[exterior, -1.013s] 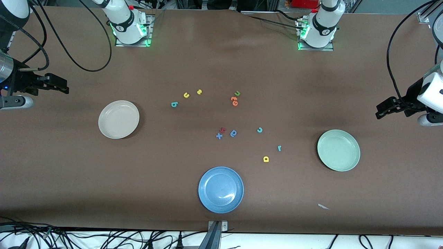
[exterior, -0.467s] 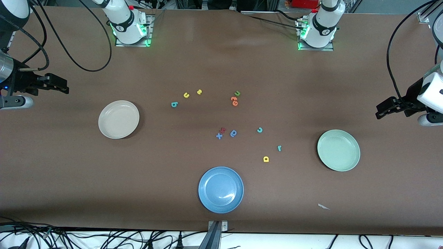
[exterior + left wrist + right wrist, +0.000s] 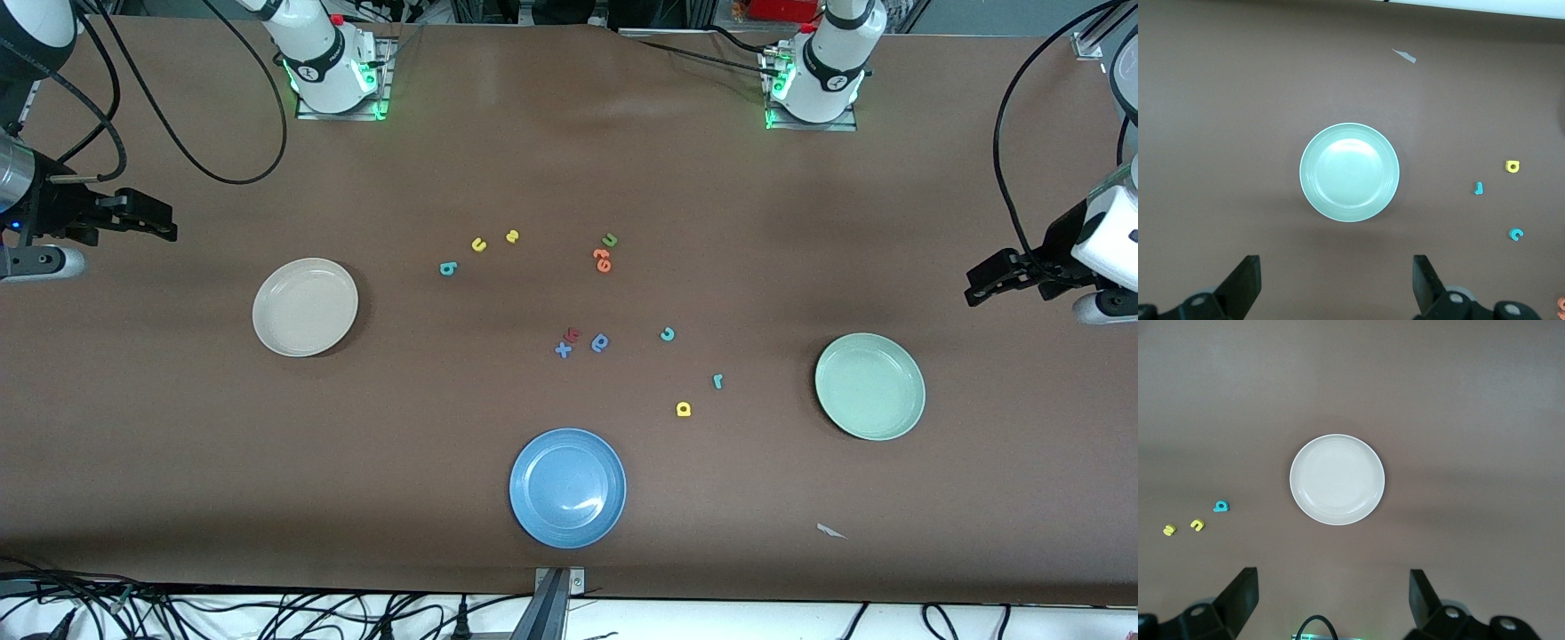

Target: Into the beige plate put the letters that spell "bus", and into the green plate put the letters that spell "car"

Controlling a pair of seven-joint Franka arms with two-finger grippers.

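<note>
We count three plates: beige plate [image 3: 305, 308], green plate [image 3: 869, 387], blue plate [image 3: 567, 487]. Left gripper [image 3: 978, 291] and right gripper [image 3: 164, 227] wait, released, at frame edges.

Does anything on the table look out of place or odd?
One thing: a small white scrap lies on the table nearer the front camera than the green plate. It looks like stray litter, not a letter.

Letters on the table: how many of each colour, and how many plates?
Teal letters: 3
Yellow letters: 3
Orange letters: 2
Blue letters: 2
Green letters: 1
Red letters: 1
Plates: 3
Total: 15
</note>
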